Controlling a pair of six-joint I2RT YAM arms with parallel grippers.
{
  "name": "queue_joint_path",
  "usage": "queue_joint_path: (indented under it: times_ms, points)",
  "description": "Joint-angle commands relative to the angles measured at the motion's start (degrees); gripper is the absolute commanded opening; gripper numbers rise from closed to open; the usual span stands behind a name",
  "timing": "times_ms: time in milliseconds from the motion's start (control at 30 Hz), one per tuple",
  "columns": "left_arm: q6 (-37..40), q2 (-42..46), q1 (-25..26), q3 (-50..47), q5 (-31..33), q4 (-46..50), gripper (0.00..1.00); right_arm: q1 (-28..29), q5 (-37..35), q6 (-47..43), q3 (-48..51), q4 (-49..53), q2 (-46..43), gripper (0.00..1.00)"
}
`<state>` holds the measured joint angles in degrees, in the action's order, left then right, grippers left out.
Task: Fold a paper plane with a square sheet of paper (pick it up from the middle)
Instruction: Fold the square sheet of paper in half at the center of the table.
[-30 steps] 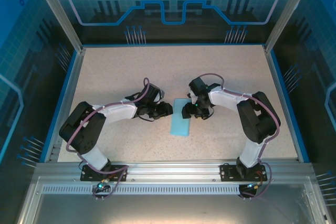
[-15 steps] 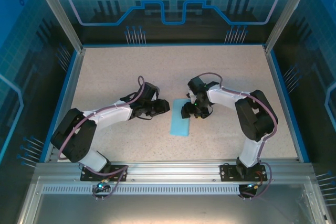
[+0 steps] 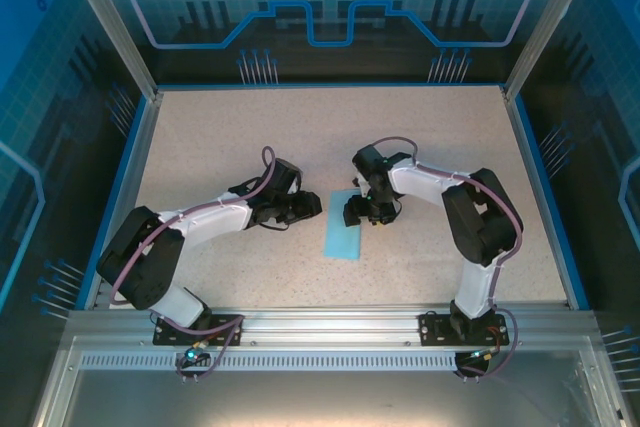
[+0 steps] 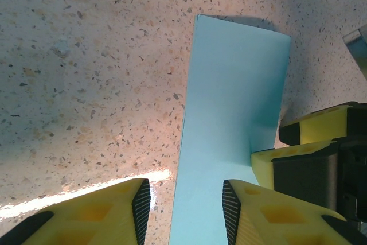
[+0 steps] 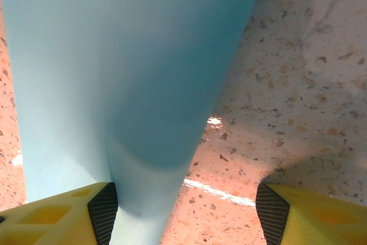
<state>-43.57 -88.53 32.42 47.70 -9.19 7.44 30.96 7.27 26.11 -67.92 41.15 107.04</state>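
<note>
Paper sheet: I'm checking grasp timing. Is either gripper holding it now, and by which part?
Nothing is held. The left gripper and right gripper both stand open, only the right with an edge of the folded paper between its fingers, unclamped.

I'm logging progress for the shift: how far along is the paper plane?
Done: the sheet of paper lies flat as a narrow rectangle, apparently folded in half once. In hand: the left pincer and right pincer both stand open at its long edges, gripping nothing. Left: no pointed nose or wings show, so most of the folds are not yet made.
</note>
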Motion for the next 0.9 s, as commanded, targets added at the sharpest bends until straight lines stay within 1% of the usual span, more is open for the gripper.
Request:
queue_joint_path:
  times_ms: [0,567,667,833,867]
  points:
    - [0.4,1.4,0.4,-0.6,0.9,1.6,0.43,1.6,-1.4,0.6,-0.3,0.7,3.2,0.70]
    - [1.4,0.6,0.4,-0.5,-1.0,0.8,0.41,1.6,-2.8,1.9,-0.4,0.7,4.4,0.70]
    - [1.3,-0.4,0.4,-0.1,-2.4,0.0,0.39,1.6,-3.4,1.8,-0.3,1.0,4.6,0.70]
    - [2.1,-4.2,1.0,2.8,-5.4,0.1,0.30,1.6,-3.7,1.8,0.3,0.8,4.6,0.70]
    - [2.1,-5.0,1.3,3.7,-5.4,0.8,0.29,1.6,-3.8,1.8,0.3,0.8,4.6,0.70]
